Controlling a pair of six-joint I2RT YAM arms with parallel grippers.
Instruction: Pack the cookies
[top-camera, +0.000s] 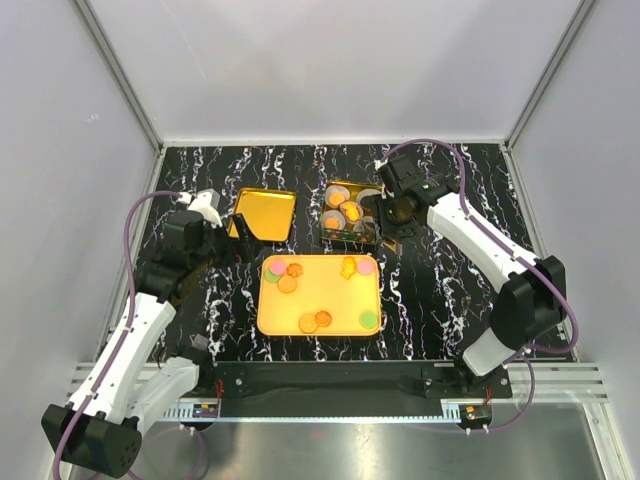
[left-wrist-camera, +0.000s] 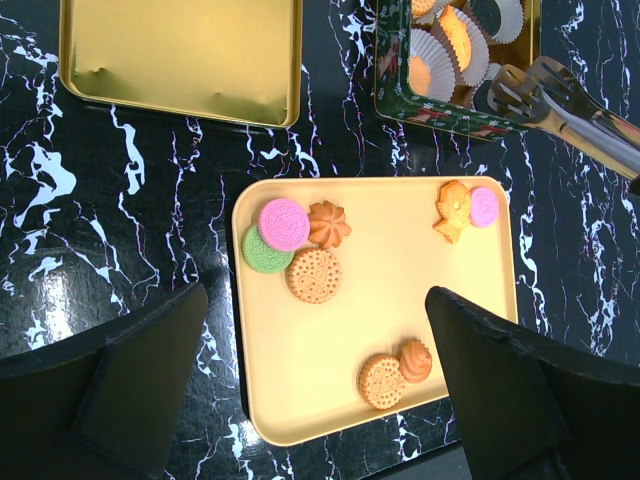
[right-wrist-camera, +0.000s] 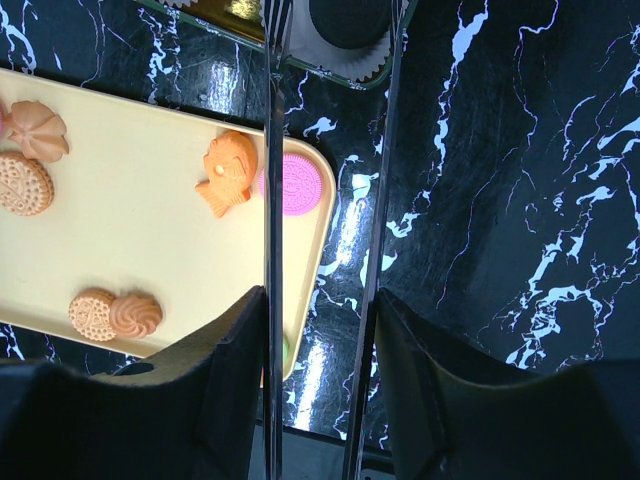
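Observation:
Several cookies lie on the yellow tray (top-camera: 318, 296): a pink one (left-wrist-camera: 284, 223), a green one (left-wrist-camera: 263, 252), orange ones (left-wrist-camera: 313, 275), and a fish-shaped orange one (right-wrist-camera: 224, 172) beside a second pink one (right-wrist-camera: 297, 183). Other cookies sit in white paper cups in the tin box (top-camera: 346, 214). My right gripper (top-camera: 388, 215) holds metal tongs (right-wrist-camera: 272, 150), also seen in the left wrist view (left-wrist-camera: 560, 100). The tong tips straddle a black cookie (right-wrist-camera: 345, 15) in a cup at the tin's edge. My left gripper (top-camera: 228, 243) is open and empty beyond the tray's left edge (left-wrist-camera: 315, 300).
The gold tin lid (top-camera: 266, 214) lies upside down left of the tin box, behind the tray. The tabletop is black marble (top-camera: 450, 290). White walls stand on three sides.

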